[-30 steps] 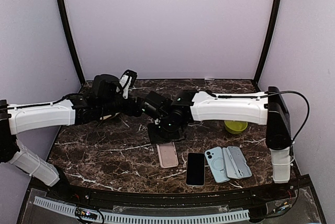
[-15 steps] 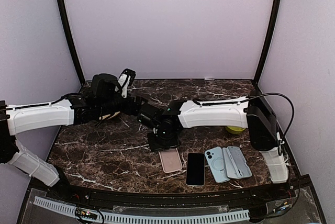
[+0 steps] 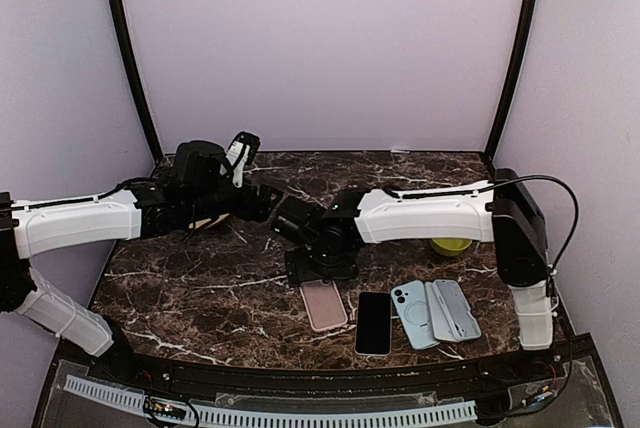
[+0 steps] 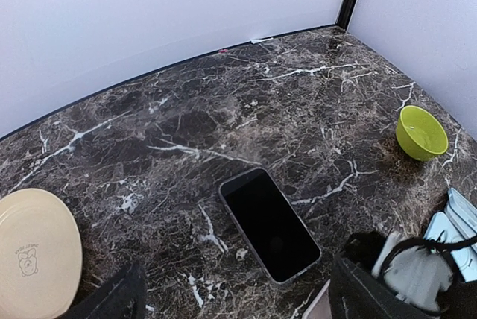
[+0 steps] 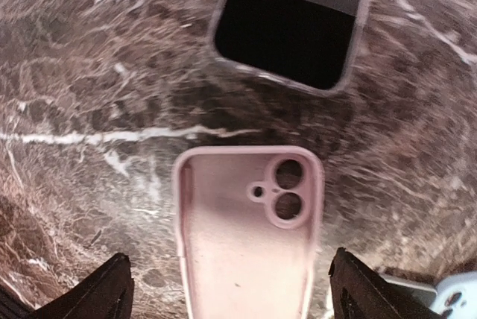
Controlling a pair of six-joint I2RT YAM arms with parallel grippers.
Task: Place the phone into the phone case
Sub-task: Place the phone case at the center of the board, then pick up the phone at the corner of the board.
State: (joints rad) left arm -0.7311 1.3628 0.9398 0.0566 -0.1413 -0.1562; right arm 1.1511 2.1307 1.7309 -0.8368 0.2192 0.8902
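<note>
A pink phone case [image 5: 250,237] lies open side up, camera holes at its far end, between the spread fingers of my right gripper [image 5: 235,293], which is open and holds nothing. Just beyond it lies a black phone [image 5: 291,28], screen up. In the left wrist view this phone [image 4: 270,223] lies ahead of my left gripper [image 4: 235,304], also open and empty. From above, the case [image 3: 323,305] sits just below the right gripper [image 3: 320,266], which hides most of that phone. The left gripper [image 3: 262,200] hovers behind it. A second black phone [image 3: 374,323] lies right of the case.
A light blue phone [image 3: 413,313], back up, and a light blue case [image 3: 452,308] lie at the near right. A green bowl [image 3: 450,242] stands farther right, behind the right arm. A beige plate [image 4: 33,252] lies on the left.
My right gripper is still open, as it was in both earlier frames. The pink case has shifted slightly toward the near edge. The left arm has not moved.
</note>
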